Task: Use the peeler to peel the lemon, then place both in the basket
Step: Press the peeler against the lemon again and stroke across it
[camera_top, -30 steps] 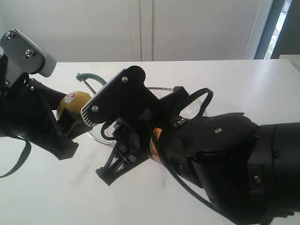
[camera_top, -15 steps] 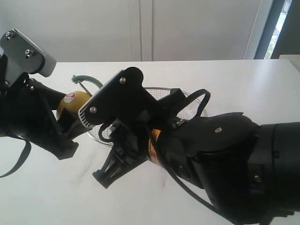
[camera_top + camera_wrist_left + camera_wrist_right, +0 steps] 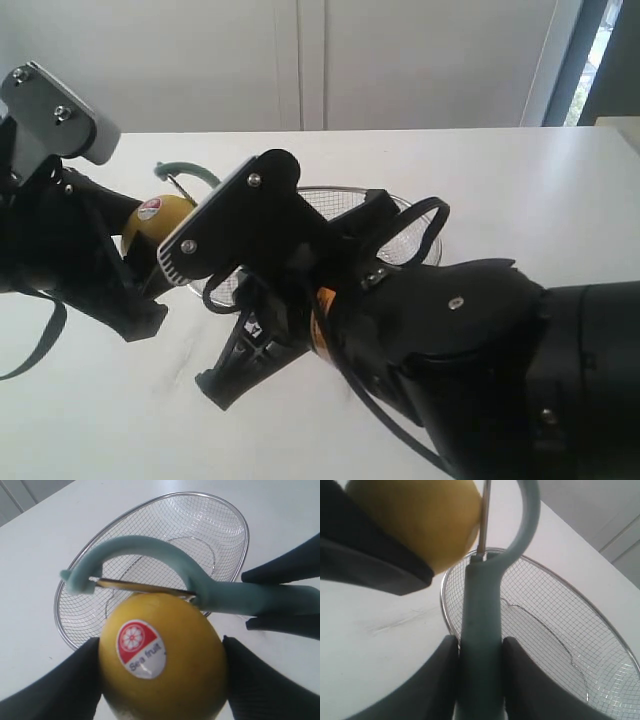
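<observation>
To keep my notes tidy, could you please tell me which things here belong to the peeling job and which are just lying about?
Belong to the job:
lemon, clamped in the left gripper
peeler, held by the right gripper, blade against the lemon
basket, beyond them

Just surroundings:
white table
wall panels
window
No other loose object shows.

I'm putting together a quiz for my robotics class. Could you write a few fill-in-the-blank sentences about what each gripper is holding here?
1. The left gripper holds the lemon, which bears a red-and-white ____.
2. The right gripper is shut on the peeler's ____.
3. The peeler's metal ____ rests against the lemon.
4. The wire basket contains ____.
Missing words: sticker; handle; blade; nothing.
</observation>
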Robot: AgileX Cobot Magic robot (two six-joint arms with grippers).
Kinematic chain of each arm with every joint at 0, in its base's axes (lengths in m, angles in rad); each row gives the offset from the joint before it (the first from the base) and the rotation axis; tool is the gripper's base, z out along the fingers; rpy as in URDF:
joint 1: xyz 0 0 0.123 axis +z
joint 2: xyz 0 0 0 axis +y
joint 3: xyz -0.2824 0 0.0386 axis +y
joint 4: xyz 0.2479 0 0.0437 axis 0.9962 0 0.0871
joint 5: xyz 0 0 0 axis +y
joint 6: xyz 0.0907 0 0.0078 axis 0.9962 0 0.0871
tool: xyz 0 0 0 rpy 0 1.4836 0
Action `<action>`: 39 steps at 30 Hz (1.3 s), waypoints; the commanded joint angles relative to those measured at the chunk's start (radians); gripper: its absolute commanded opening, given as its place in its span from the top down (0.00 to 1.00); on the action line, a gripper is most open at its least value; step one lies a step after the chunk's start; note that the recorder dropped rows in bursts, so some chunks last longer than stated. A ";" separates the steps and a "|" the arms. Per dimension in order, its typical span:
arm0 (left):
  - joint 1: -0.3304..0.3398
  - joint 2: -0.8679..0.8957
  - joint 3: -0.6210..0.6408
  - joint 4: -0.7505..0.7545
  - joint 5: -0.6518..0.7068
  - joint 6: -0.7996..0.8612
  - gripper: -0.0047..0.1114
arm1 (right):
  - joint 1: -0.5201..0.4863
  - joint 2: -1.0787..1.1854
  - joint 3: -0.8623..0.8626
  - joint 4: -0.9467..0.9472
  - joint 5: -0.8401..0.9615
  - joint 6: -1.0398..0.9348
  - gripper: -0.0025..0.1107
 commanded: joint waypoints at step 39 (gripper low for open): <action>0.004 -0.007 -0.012 -0.011 -0.018 -0.016 0.96 | 0.186 -0.008 -0.006 -0.027 0.253 0.024 0.98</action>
